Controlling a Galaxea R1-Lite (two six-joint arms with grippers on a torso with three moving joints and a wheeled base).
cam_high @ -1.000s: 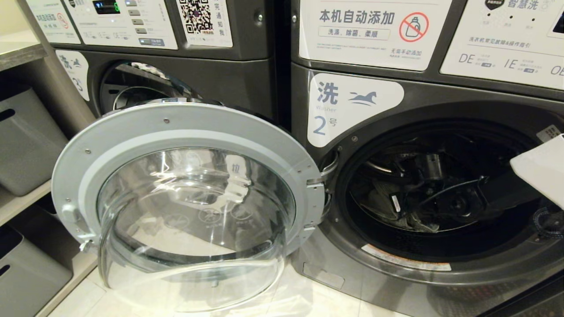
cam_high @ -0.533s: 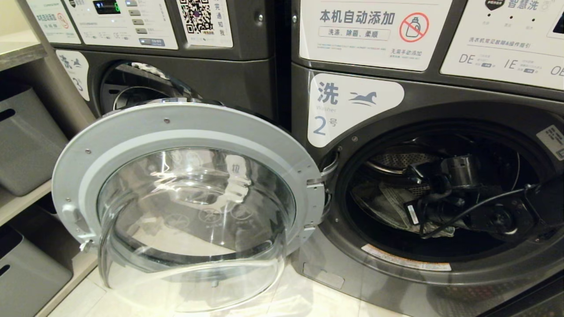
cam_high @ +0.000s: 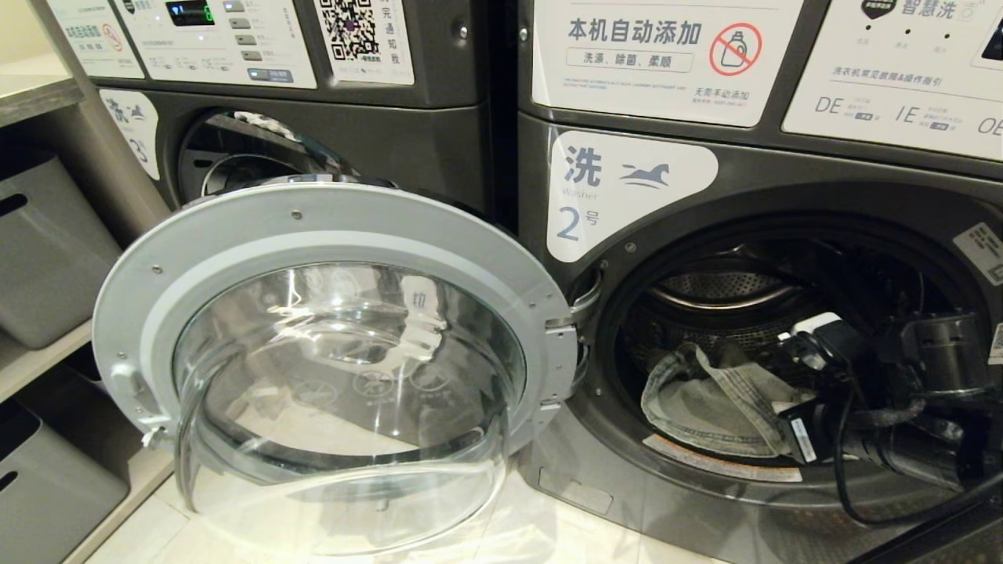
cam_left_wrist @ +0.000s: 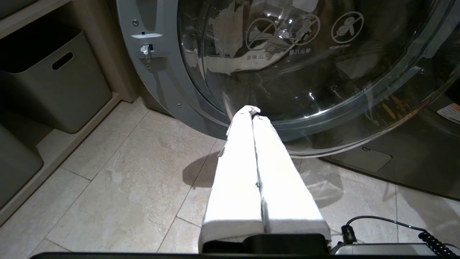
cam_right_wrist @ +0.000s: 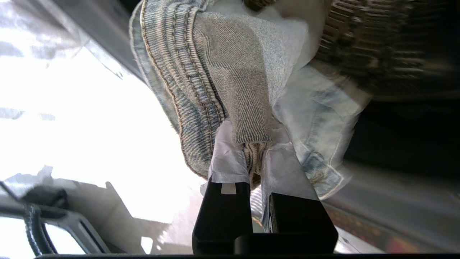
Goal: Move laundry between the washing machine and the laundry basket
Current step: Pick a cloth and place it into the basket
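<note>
Head view shows the right gripper [cam_high: 791, 427], jaws clamped on a faded grey-blue denim cloth piece [cam_high: 709, 411], now drawn back to the lip of the dark grey front-loading washing machine [cam_high: 627, 235], so unloading has begun, while the left gripper [cam_left_wrist: 253, 113] hangs closed.

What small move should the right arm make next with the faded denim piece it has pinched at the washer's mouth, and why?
Probably keep drawing straight out, lifting slightly. The right gripper is shut on the grey-blue denim cloth, which drapes at the lower lip of the dark grey washing machine marked 2, so trailing fabric could drag there. The round glass door stands wide open. The left gripper is shut beside it.
</note>
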